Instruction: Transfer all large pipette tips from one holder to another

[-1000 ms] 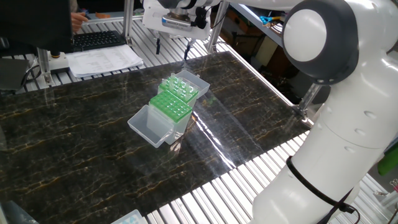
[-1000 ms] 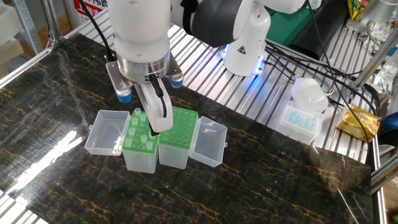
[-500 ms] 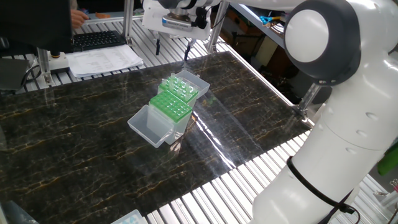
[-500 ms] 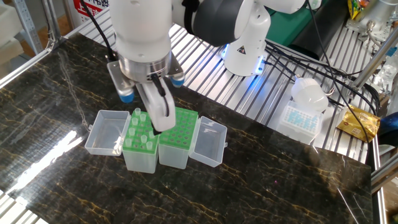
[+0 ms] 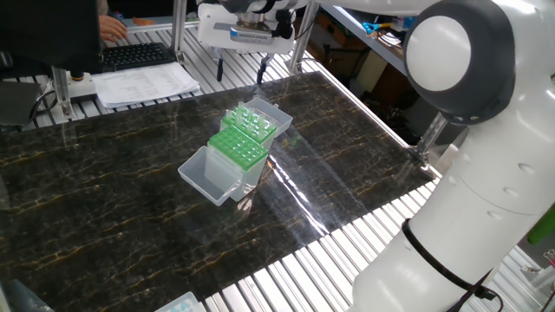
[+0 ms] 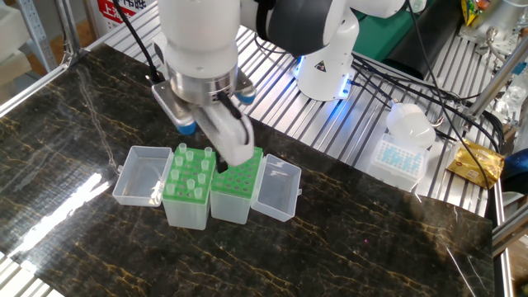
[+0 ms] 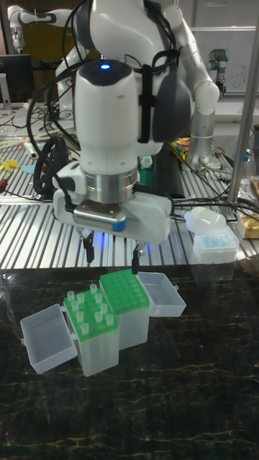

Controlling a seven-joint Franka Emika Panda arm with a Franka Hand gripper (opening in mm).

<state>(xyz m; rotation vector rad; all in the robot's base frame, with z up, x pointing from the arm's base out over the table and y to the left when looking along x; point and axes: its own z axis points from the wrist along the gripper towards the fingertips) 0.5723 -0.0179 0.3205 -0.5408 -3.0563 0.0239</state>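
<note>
Slim pale-green tapered plastic pipette tips (image 7: pixel 92 307) stand upright, long axes vertical, collars up, in the green perforated rack (image 7: pixel 90 317) below and just beside the claw (image 7: pixel 111 259). Claw fingers spread, holding nothing (tall view and one other fixed view; the third hides the gap). A second green rack (image 6: pixel 235 173) sits directly beneath.

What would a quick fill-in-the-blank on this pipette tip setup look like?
1. The gripper hangs above the racks with its fingers ____.
2. The pipette tips stand in one rack; the visible holes of the neighbouring rack hold ____ tips.
3. Both racks have a perforated top coloured ____.
4. The clear lid beside the tip-filled rack lies ____.

Missing words: open; no; green; open.
</note>
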